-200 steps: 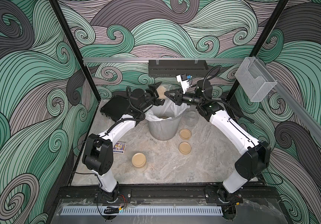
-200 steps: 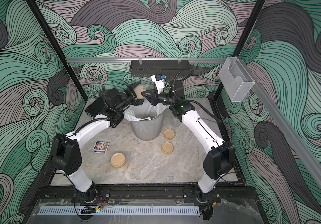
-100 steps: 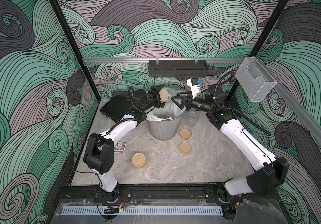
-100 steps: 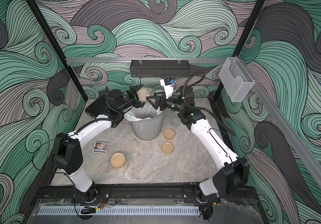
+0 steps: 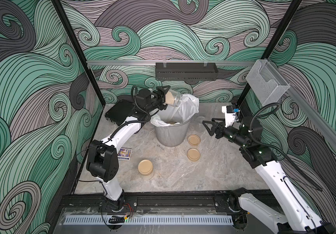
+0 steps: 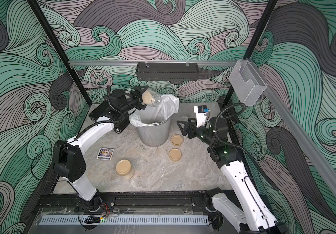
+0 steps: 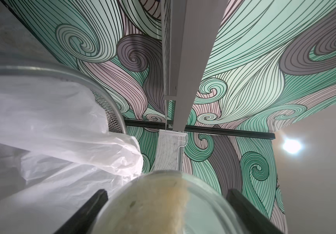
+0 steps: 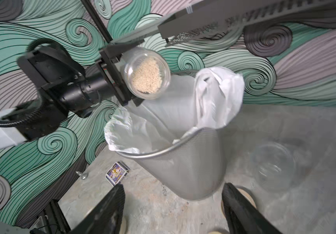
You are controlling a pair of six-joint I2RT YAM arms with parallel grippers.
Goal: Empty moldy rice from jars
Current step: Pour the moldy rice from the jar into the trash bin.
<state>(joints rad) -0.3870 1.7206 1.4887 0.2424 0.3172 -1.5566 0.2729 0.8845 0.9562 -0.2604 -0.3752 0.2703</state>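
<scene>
My left gripper (image 5: 164, 99) is shut on an open clear jar (image 5: 173, 98), lying on its side above the back rim of the mesh bin (image 5: 171, 133). Moldy rice (image 8: 148, 76) fills the jar's lower part; in the left wrist view the jar (image 7: 163, 202) sits between both fingers. More rice (image 5: 173, 122) lies in the bin's white liner. My right gripper (image 5: 206, 127) is open and empty, right of the bin. An empty clear jar (image 5: 200, 121) stands behind it. A lidded jar (image 5: 146, 167) stands at the front.
Two loose tan lids (image 5: 194, 139) (image 5: 193, 154) lie right of the bin. A small card box (image 5: 125, 153) lies near the left arm, and a black slab (image 5: 120, 111) sits at the back left. A black shelf (image 5: 185, 71) and a mesh holder (image 5: 266, 85) hang on the walls.
My right gripper has opened, left the jar's mouth and drawn back down to the right of the bin. The left gripper keeps the jar over the bin.
</scene>
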